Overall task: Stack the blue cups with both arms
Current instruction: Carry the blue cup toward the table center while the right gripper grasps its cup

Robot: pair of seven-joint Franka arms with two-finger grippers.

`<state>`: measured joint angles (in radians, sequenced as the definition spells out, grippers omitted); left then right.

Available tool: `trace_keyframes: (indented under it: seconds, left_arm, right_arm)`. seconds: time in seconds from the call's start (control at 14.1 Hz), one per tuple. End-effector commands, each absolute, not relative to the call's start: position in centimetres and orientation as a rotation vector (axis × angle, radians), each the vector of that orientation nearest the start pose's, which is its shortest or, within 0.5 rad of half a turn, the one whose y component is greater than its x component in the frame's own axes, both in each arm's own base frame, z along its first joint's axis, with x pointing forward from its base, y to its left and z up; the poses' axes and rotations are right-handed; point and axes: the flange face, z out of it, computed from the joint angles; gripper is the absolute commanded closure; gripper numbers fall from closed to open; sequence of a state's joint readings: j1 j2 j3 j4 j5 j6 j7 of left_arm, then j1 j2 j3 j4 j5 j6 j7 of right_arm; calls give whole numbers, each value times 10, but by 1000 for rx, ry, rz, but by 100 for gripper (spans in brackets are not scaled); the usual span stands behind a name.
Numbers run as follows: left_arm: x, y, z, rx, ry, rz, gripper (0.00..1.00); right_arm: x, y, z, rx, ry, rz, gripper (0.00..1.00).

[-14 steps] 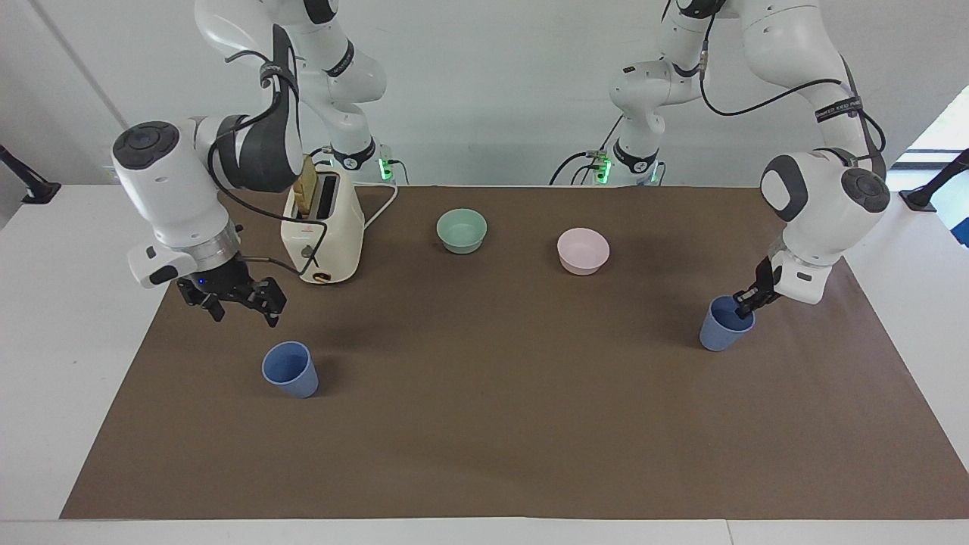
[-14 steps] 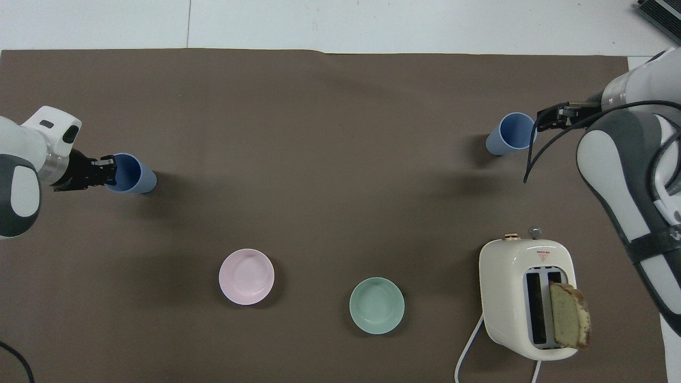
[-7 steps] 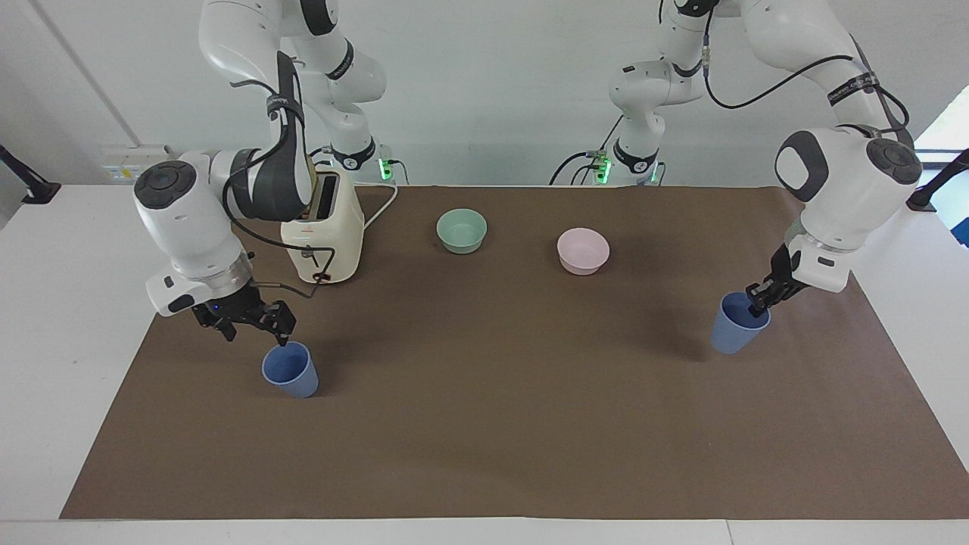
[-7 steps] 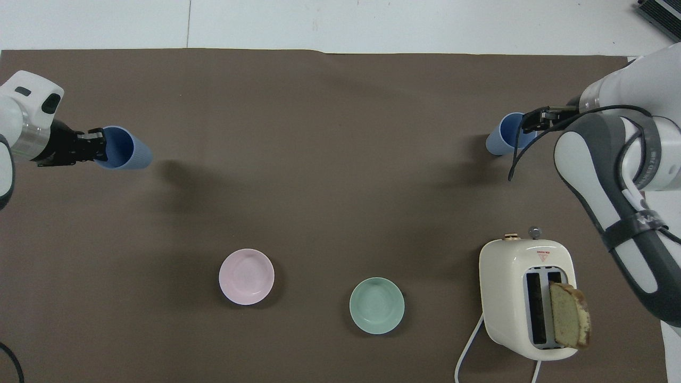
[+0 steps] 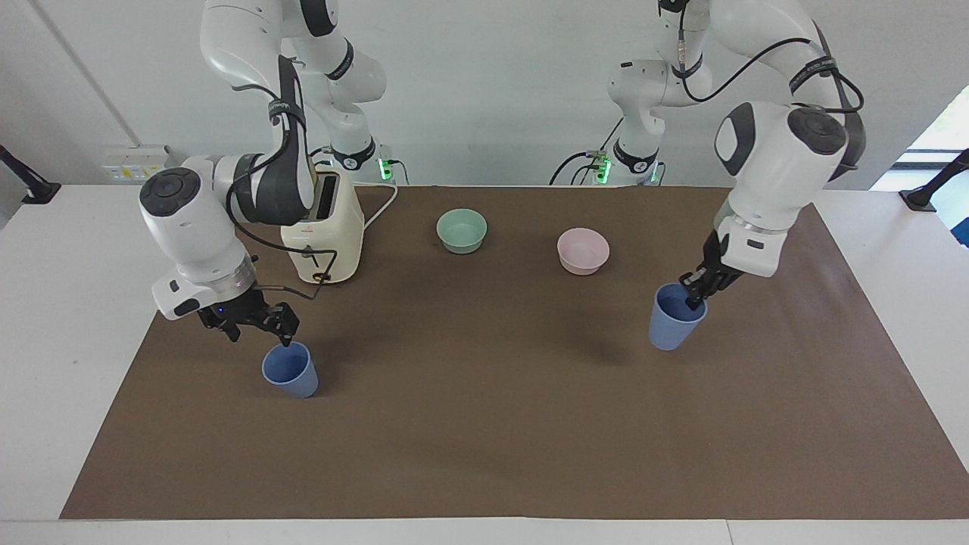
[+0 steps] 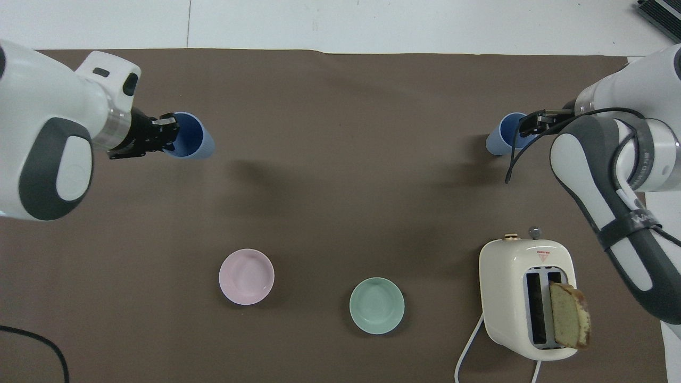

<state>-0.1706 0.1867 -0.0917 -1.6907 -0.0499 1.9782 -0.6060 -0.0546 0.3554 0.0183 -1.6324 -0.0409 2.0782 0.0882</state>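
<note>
Two blue cups show. My left gripper is shut on the rim of one blue cup and holds it upright a little above the brown mat; its shadow lies apart from it. The gripper and the cup also show in the overhead view. The other blue cup stands upright on the mat toward the right arm's end, also in the overhead view. My right gripper is open just above this cup's rim, one finger over its mouth, also seen from overhead.
A cream toaster with a slice of bread in one slot stands near the right arm's base. A pale green bowl and a pale pink bowl sit nearer to the robots than the cups. The brown mat covers the table.
My left gripper has lifted its blue cup and carried it toward the middle of the table. My right gripper has come down from above the mat to the other cup's rim.
</note>
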Motion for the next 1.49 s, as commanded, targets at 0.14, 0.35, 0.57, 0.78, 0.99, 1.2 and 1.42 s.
trace_keyframes:
  seconds: [0.14, 0.35, 0.57, 0.78, 0.99, 1.2, 1.42]
  left_arm:
    - [593, -271, 459, -3210, -668, -136, 100]
    - [577, -317, 427, -3211, -613, -95, 100]
    - [568, -330, 411, -3211, -578, -77, 100]
    - [549, -349, 386, -3214, -544, -65, 100]
    - [543, -359, 381, -3221, -523, -68, 100]
    - [541, -358, 379, -3217, -518, -61, 100]
    - [539, -362, 374, -3219, -500, -60, 100]
  right_arm:
    - [672, -43, 402, -3151, 157, -172, 0]
    - [677, -43, 390, -3149, 166, -191, 5]
    - [680, -42, 383, -3145, 174, -196, 12]
    - [678, -41, 380, -3148, 171, -170, 29]
    - [678, -40, 381, -3143, 173, -167, 94]
    - [679, -39, 384, -3138, 177, -176, 100]
    - [681, -36, 391, -3135, 175, -196, 100]
